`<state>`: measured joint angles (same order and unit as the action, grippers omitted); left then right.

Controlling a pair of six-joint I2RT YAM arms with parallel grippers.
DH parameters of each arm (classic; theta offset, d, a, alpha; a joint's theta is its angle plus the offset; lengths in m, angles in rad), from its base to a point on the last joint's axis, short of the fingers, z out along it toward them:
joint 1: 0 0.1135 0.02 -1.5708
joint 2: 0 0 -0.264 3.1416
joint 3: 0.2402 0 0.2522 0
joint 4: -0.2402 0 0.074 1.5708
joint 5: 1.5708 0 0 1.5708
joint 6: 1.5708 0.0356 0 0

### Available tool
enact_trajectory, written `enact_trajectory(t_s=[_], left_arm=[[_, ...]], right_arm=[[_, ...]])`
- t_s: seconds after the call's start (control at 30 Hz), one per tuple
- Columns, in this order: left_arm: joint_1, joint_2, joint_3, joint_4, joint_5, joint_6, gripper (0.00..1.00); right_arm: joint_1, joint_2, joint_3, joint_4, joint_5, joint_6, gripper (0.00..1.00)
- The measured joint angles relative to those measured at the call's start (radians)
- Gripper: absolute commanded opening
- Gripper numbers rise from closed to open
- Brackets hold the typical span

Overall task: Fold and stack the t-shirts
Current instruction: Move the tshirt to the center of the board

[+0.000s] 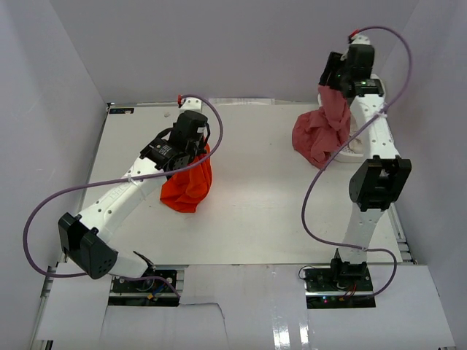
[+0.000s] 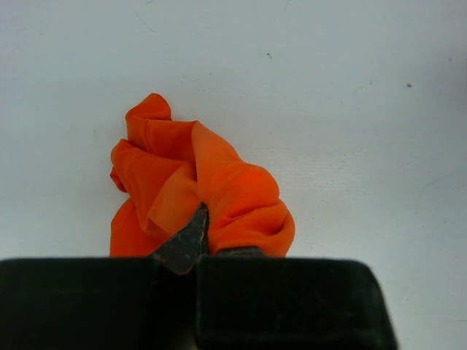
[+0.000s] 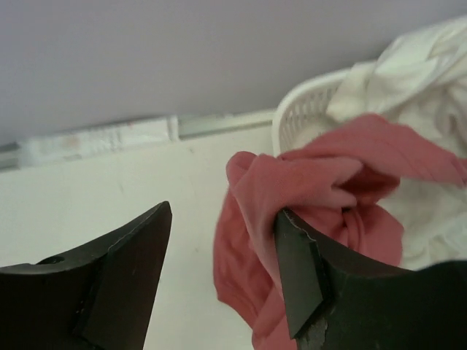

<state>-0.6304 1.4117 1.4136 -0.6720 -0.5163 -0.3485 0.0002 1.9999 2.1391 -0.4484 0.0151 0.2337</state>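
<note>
Nothing is folded or stacked yet. The left gripper [image 2: 195,232] is pinched tight on the orange-red t-shirt [image 1: 188,182], which is bunched up well to the left of the basket [image 3: 303,109]. The right gripper [image 3: 222,219] stands wide, with the pink t-shirt [image 1: 317,131] draped over 1 finger and spilling from the basket's left rim. The cream t-shirt [image 3: 394,80] lies inside the basket. All 3 need folding.

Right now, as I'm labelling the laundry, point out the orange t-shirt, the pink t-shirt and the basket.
orange t-shirt [image 2: 222,186]: left wrist view, on its middle fold.
pink t-shirt [image 1: 314,133]: top external view, on its bunched middle.
basket [image 3: 303,109]: right wrist view, on its perforated wall.
</note>
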Motion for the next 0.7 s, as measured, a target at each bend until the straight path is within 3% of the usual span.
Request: enact_trajectory(t_s=[0.1,0.2,0.4,0.7], left_arm=[[0.000,-0.021,-0.018,0.000,0.005,0.002,0.00],[0.000,-0.052,-0.033,0.001,0.005,0.007,0.00],[0.000,-0.087,-0.053,0.007,0.005,0.016,0.00],[0.000,-0.109,-0.086,0.009,0.005,0.019,0.00]], right_arm=[[0.117,-0.011,-0.110,-0.035,0.191,-0.089,0.88],[0.197,-0.044,-0.257,-0.065,0.353,-0.150,0.89],[0.224,-0.144,-0.505,-0.081,0.502,-0.177,0.89],[0.302,-0.183,-0.583,-0.118,0.568,-0.158,0.88]])
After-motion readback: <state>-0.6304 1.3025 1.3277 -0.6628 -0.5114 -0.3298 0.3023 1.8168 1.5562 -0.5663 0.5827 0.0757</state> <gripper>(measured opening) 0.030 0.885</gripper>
